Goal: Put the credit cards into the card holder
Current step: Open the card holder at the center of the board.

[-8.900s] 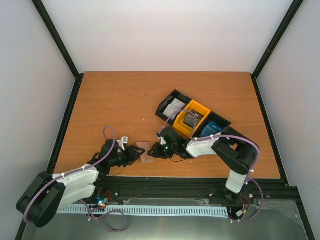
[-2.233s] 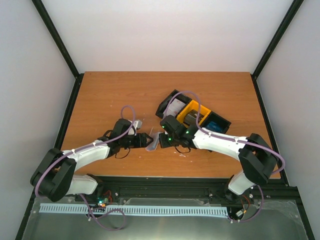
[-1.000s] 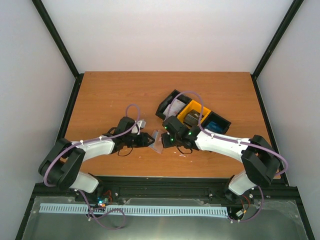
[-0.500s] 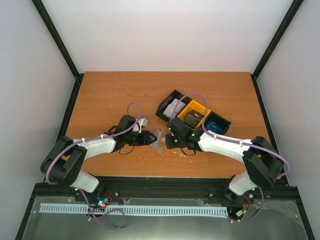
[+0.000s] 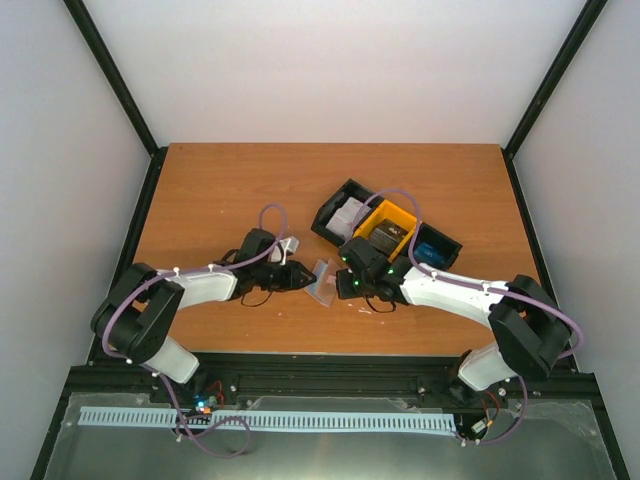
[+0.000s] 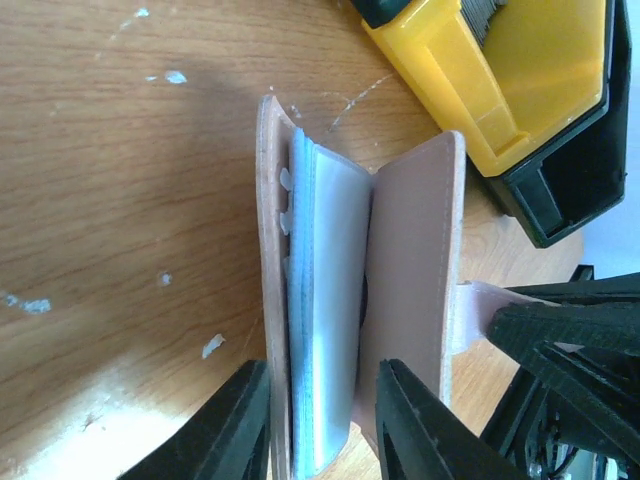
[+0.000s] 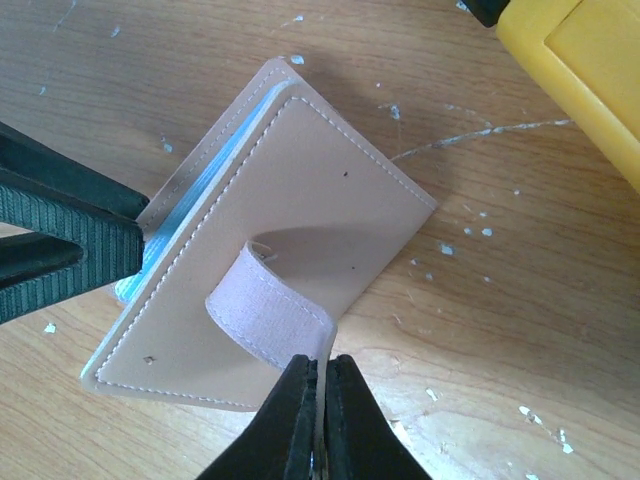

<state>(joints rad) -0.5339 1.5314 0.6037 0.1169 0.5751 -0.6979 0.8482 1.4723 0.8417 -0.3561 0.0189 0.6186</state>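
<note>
The card holder stands on its edge on the surface, partly open, between the two tools and just in front of the row of bins. The right tool is closed, pinching the end of the strap that loops off the tan-pink outer cover. The left tool has its fingers apart on either side of one cover and the pale blue clear sleeves; the other cover lies outside the far finger. Whether these fingers press on the material cannot be told. The credit cards remain in the bins: white in the left black bin, dark grey in the yellow bin, blue in the right black bin.
</note>
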